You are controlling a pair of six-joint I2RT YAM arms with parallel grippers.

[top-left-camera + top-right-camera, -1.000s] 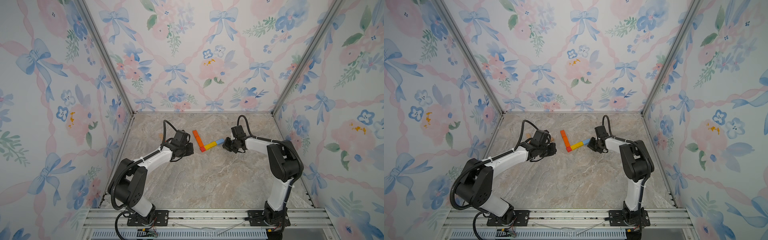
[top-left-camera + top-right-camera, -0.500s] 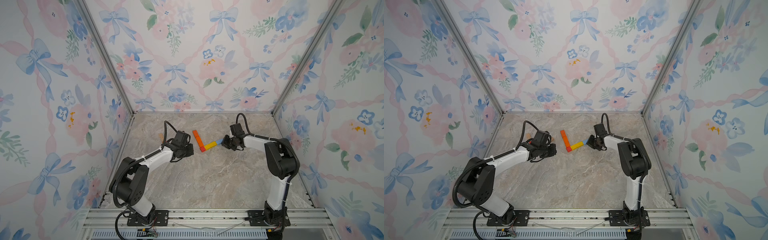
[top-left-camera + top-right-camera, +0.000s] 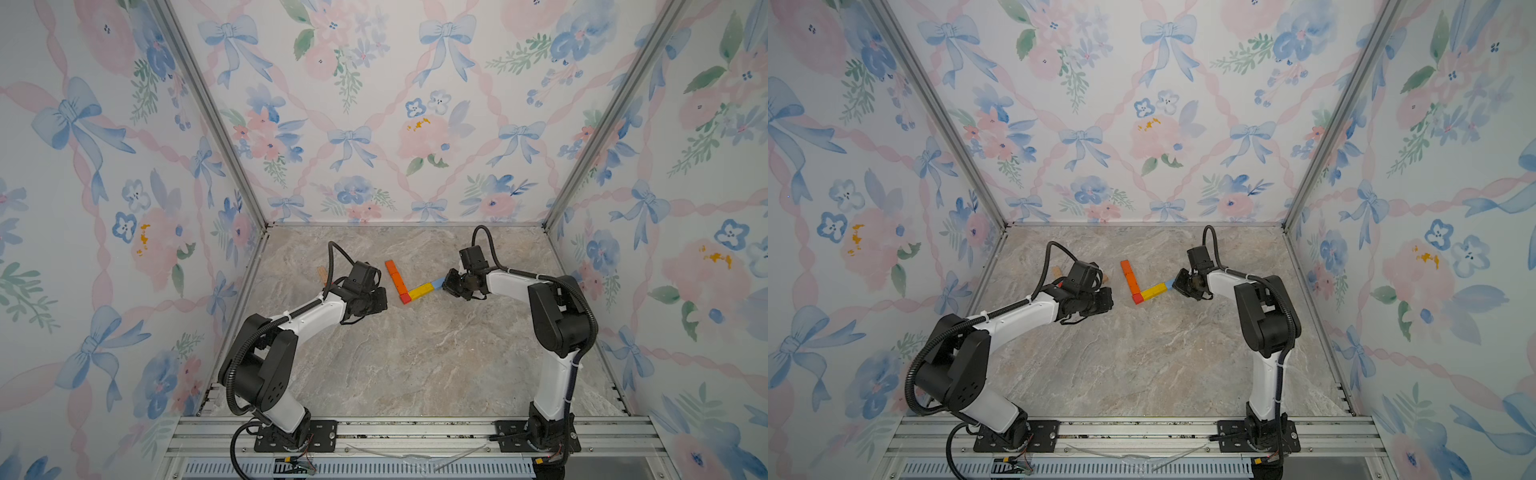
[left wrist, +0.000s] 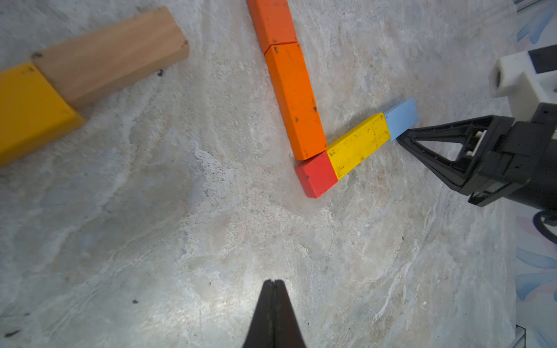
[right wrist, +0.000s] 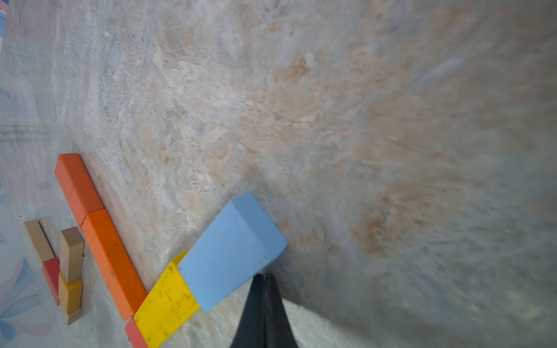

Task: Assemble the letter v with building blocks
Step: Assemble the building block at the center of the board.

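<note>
The building blocks form an angle on the marble floor. Two orange bars (image 3: 395, 276) lie end to end and meet a red square (image 3: 404, 298). A yellow bar (image 3: 420, 291) and a light blue block (image 3: 437, 284) run off to the right. My right gripper (image 5: 264, 275) is shut and empty. Its tip (image 4: 399, 139) touches the outer end of the light blue block (image 5: 229, 250). My left gripper (image 4: 274, 281) is shut and empty. It sits low over bare floor, left of the red square (image 4: 316, 177) and apart from it.
Spare blocks lie at the left behind my left arm: a natural wood bar (image 4: 111, 54) and a yellow piece (image 4: 27, 108) beside it. More wood, red and yellow pieces (image 5: 70, 250) show past the orange bars. Floral walls close in the floor on three sides.
My right gripper has edged left up to the end of the light blue block. My left arm has barely moved.
</note>
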